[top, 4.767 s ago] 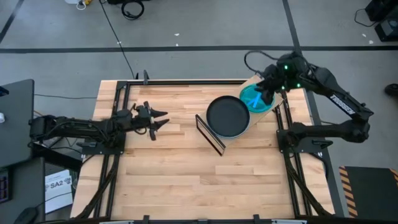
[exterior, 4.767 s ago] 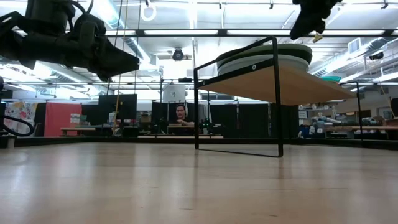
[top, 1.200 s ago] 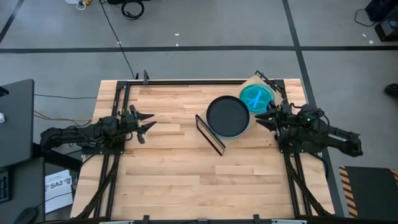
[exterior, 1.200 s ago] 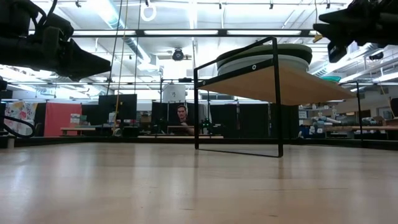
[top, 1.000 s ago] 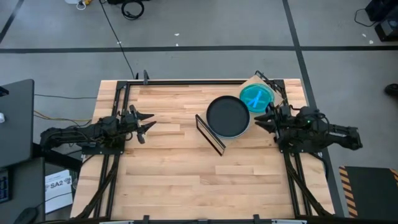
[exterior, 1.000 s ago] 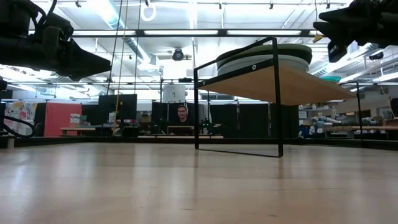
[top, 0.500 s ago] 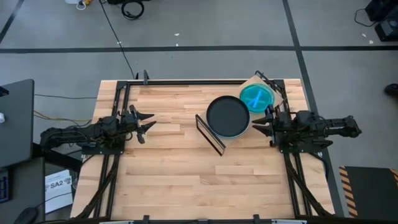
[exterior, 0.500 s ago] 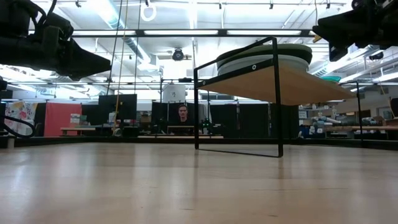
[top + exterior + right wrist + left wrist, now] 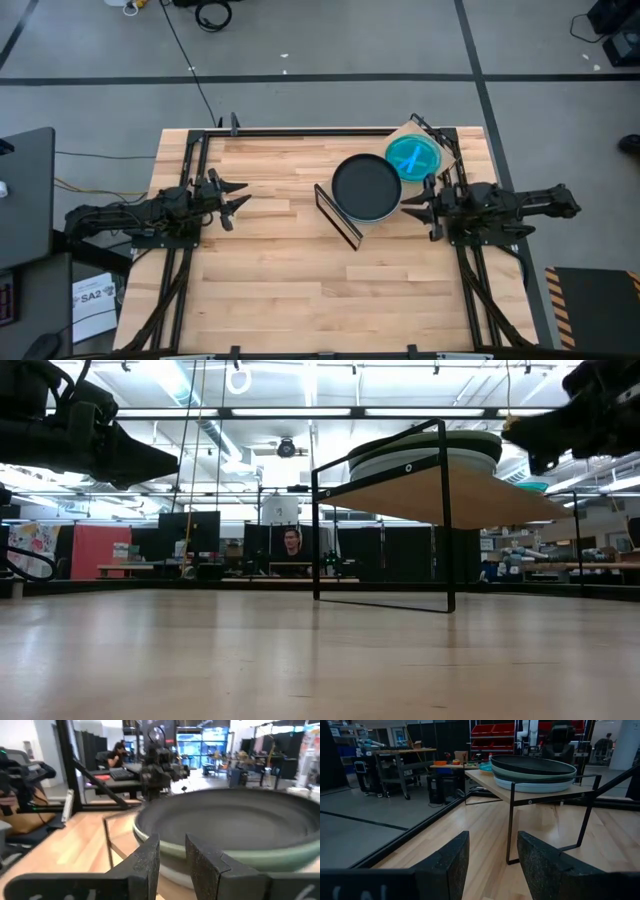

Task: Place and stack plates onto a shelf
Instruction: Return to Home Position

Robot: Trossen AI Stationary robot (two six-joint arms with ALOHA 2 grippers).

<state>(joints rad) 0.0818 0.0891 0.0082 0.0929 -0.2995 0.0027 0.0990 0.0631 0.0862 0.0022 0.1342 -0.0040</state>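
Observation:
The shelf (image 9: 407, 132) stands at the table's far right on its black wire frame (image 9: 338, 216). A stack of plates with the black plate (image 9: 367, 187) on top rests on the board. In the left wrist view the stack (image 9: 534, 771) shows black over mint green over light blue. The small teal plate (image 9: 412, 157) lies on the board beside the stack, toward the far right. My right gripper (image 9: 408, 206) is open and empty, just right of the stack at plate height (image 9: 172, 857). My left gripper (image 9: 238, 195) is open and empty at the table's left (image 9: 492, 855).
Black frame rails run along the table's left (image 9: 190, 180), far (image 9: 310, 131) and right (image 9: 462, 190) sides. Bare wood tabletop (image 9: 320, 290) lies between the arms and toward the near edge. A person (image 9: 291, 545) sits in the room far behind the table.
My right gripper has gone a little toward the table's near edge and toward the plate stack, and a little down, while its arm has swung level. The plates and the shelf have stayed where they were.

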